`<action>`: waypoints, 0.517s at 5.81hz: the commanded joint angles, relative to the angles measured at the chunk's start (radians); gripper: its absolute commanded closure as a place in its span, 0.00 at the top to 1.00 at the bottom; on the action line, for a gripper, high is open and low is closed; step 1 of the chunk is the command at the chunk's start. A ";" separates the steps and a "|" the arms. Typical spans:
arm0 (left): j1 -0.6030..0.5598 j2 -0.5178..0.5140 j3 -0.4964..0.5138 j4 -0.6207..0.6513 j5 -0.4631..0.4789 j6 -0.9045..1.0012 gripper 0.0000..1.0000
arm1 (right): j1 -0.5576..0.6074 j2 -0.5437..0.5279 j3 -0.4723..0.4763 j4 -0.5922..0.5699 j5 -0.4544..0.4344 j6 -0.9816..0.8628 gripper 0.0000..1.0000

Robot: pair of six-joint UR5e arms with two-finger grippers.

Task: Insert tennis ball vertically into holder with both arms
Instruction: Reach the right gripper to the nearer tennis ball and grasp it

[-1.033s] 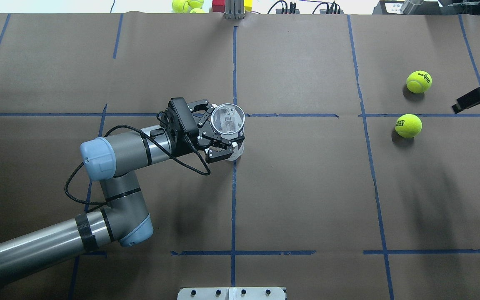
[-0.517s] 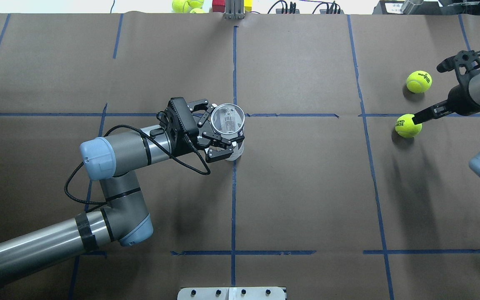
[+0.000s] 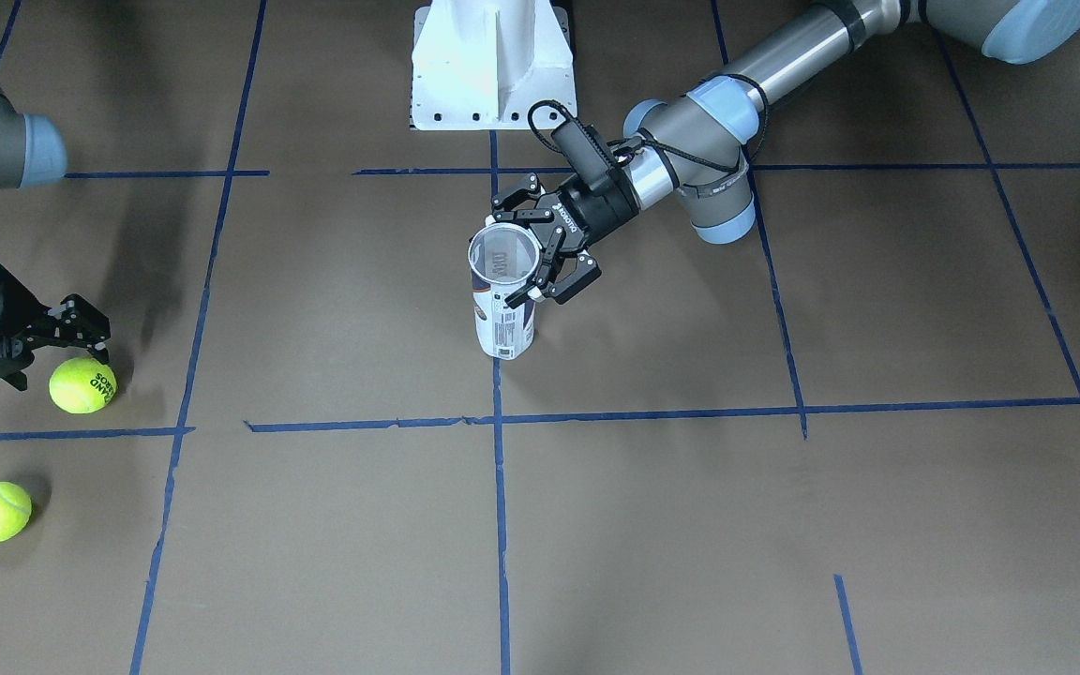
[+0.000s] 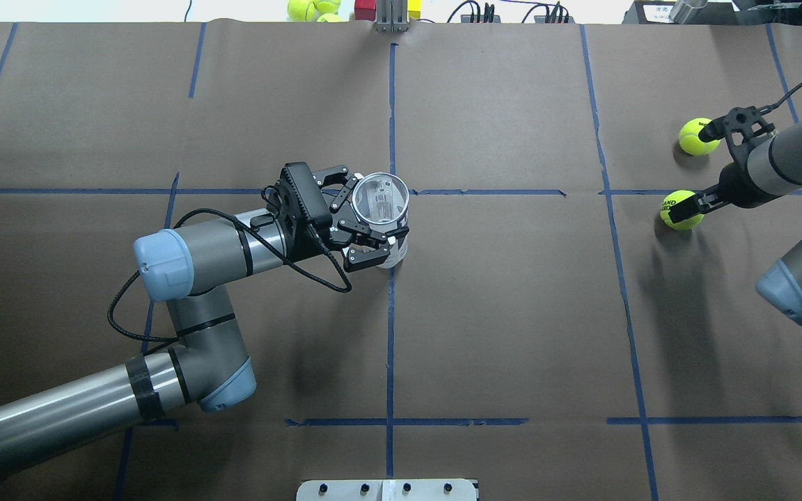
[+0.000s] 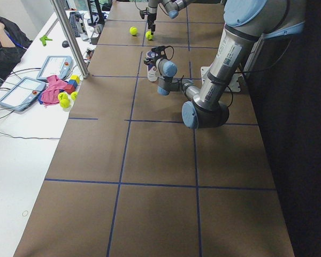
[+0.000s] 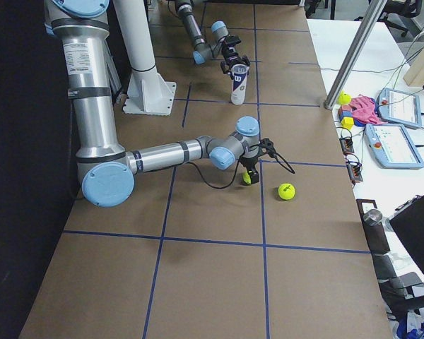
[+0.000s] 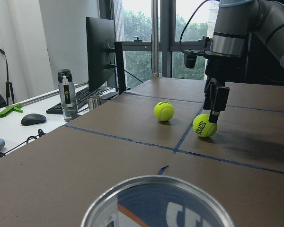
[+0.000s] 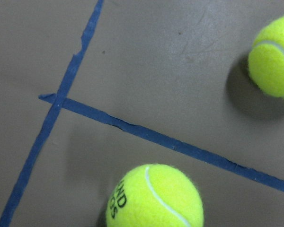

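Note:
The holder [image 4: 381, 200], a clear tube with a navy-and-white label, stands upright at the table's middle, open end up; it also shows in the front view [image 3: 502, 314]. My left gripper [image 4: 363, 221] is shut on the holder just below its rim [image 3: 540, 246]. Two yellow-green tennis balls lie at the right. My right gripper [image 4: 695, 203] is open and hangs right at the nearer tennis ball [image 4: 677, 211], fingertips beside it [image 3: 57, 361]. The other tennis ball [image 4: 697, 136] lies just beyond. The right wrist view shows both, the nearer ball [image 8: 154, 196] close below.
The white pedestal base [image 3: 493, 66] stands at the robot's side of the table. Blue tape lines [image 4: 390, 306] cross the brown table cover. More balls and blocks [image 4: 310, 8] lie past the far edge, with tablets [image 6: 396, 145] on a side desk.
My right arm has come in from the right edge and brought its gripper down to the nearer tennis ball. My left arm and the holder have not moved.

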 commanded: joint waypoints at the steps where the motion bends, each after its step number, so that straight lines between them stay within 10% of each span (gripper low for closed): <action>1: 0.000 -0.002 0.000 0.000 0.000 0.000 0.90 | -0.027 0.032 -0.048 0.000 -0.029 0.002 0.83; 2: 0.000 0.000 0.000 0.000 -0.001 0.000 0.90 | -0.027 0.032 -0.055 0.000 -0.026 -0.004 0.27; 3: 0.000 0.000 0.000 0.000 0.000 0.000 0.90 | -0.025 0.044 -0.030 0.000 -0.025 0.003 0.06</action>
